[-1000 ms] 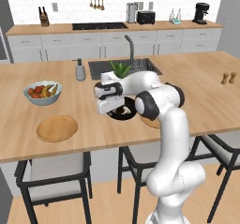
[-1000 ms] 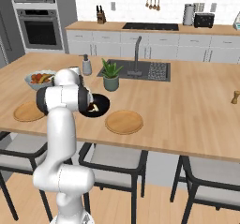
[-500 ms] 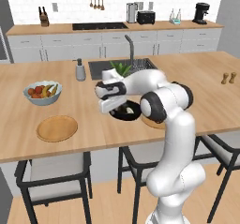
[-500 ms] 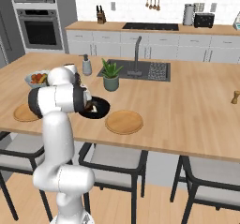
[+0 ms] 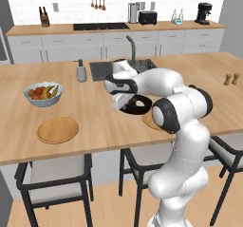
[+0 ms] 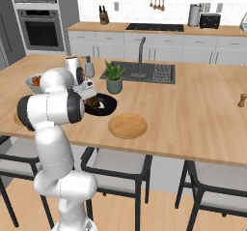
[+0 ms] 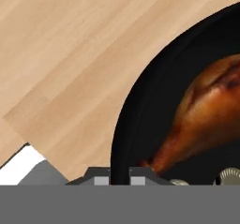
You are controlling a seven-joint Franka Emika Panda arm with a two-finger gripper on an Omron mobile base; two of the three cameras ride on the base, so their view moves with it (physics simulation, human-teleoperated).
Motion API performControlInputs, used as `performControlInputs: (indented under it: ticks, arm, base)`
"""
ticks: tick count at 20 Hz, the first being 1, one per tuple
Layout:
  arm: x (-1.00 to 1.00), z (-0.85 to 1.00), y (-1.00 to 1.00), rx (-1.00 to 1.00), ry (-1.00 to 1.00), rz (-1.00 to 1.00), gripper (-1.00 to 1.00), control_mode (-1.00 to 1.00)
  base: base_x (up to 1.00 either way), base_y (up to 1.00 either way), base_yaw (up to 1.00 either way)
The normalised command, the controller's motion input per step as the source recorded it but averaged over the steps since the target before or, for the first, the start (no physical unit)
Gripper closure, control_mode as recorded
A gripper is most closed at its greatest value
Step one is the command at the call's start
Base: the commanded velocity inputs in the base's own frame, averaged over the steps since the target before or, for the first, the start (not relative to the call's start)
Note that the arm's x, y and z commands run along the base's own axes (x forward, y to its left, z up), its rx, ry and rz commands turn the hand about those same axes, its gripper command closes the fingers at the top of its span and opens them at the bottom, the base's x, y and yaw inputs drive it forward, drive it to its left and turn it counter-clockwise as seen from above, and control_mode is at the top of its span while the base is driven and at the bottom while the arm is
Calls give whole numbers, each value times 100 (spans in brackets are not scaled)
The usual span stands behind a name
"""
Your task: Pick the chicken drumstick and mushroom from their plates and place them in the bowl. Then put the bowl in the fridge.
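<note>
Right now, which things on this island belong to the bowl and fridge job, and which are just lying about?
Job things:
- black bowl
- chicken drumstick, in the bowl
- mushroom, in the bowl
- two wooden plates
- claw, at the bowl's rim

Lying about:
- fruit bowl
- potted plant
- soap dispenser
- salt and pepper shakers

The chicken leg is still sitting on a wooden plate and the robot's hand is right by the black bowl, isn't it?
Not quite. The drumstick lies inside the black bowl, not on a plate; the hand view shows it there. Both plates are bare. The rest is right: the gripper is at the bowl's rim.
</note>
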Motion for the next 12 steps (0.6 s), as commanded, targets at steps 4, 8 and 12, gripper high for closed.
performControlInputs:
  ticks: [4,8,12]
  arm:
    - [-59,74,-48,0,0,30,100,-100]
    - [-67,68,-55,2,0,24,100,-100]
    - [-65,46,-56,7,0,24,100,-100]
  base:
    - [0,0,0]
    - [0,0,0]
    - [0,0,0]
